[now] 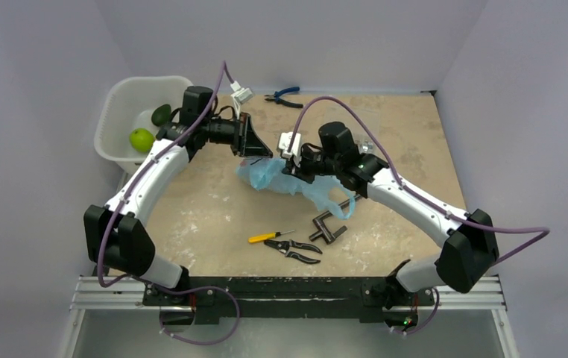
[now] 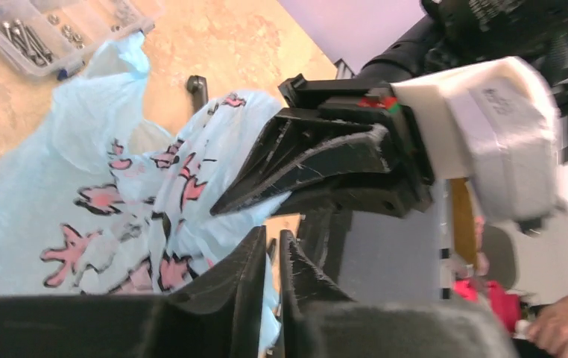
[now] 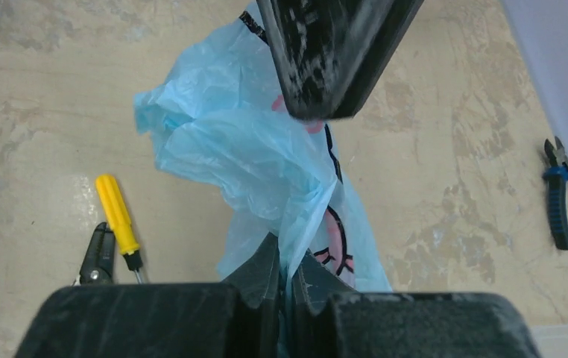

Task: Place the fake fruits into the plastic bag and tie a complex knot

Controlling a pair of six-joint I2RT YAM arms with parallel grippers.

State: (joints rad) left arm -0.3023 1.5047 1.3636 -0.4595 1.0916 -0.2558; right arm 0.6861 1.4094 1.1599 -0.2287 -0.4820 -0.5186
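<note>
Plastic bag [image 1: 281,179]: hanging crumpled, its film running up to both grippers.
Right gripper [image 3: 288,280]: pinching shut on a fold of the bag's film.
Left gripper [image 2: 267,276]: closed tight, seemingly nipping the bag's upper edge.
Fruits: bright green round fruit [image 1: 142,139] and dark green oval fruit [image 1: 162,114] sitting in the white tub [image 1: 117,97], well left of the bag; no yellow one showing.
Risk: arms pulling apart may be tearing the thin film, or slipping off it.

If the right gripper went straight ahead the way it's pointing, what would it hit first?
The plastic bag: the right gripper is shut on its film, with more bunched just ahead. Past that, the left gripper looks to be in line, though depth is unclear.
</note>
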